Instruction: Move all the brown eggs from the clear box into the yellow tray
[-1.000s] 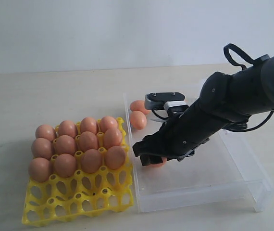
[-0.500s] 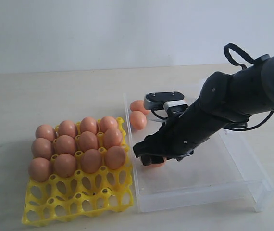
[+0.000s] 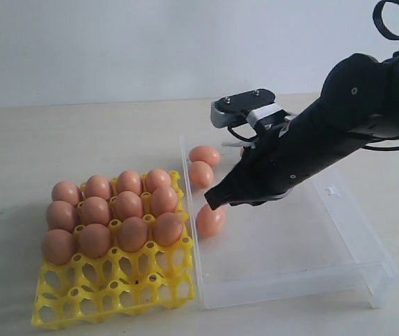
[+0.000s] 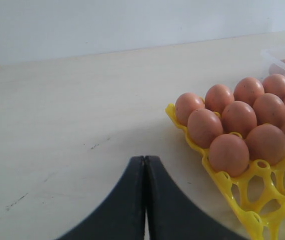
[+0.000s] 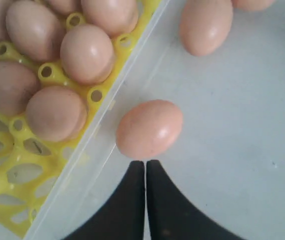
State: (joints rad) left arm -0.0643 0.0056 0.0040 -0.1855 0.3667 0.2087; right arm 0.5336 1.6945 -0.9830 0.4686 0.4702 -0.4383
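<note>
The brown eggs (image 3: 128, 205) have smooth, matt orange-brown shells. The yellow tray (image 3: 118, 264) is bright moulded plastic with a slight gloss. The clear box (image 3: 304, 245) is thin transparent plastic, its floor a little cloudy and softly reflective. The bench (image 3: 59, 140) is pale, smooth and matt, with a few small dark marks. The right gripper's fingers (image 5: 128, 205) and the right arm's casing (image 3: 346, 119) are matt black.
</note>
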